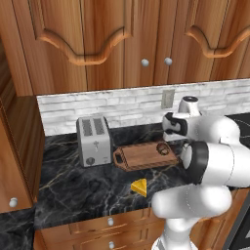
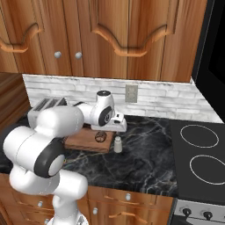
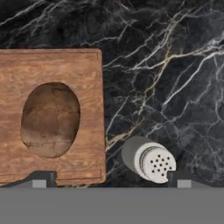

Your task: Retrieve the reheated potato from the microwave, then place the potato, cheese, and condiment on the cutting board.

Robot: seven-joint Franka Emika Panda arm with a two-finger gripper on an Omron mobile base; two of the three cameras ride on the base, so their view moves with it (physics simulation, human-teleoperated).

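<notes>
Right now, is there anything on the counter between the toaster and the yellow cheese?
No. In the left base view, just bare dark marble counter lies between the toaster and the cheese. The cutting board sits off to the side.

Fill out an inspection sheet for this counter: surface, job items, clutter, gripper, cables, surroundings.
Surface: black marble counter.
Job items: potato lies on the cutting board; cheese on the counter in front of the board; shaker upright on the counter, just off the board's end.
Clutter: silver toaster beside the board.
Gripper: gripper open above the board's end and the shaker, holding nothing.
Cables: nothing seen.
Surroundings: wooden cabinets, white brick backsplash, wall outlet, stovetop.
</notes>
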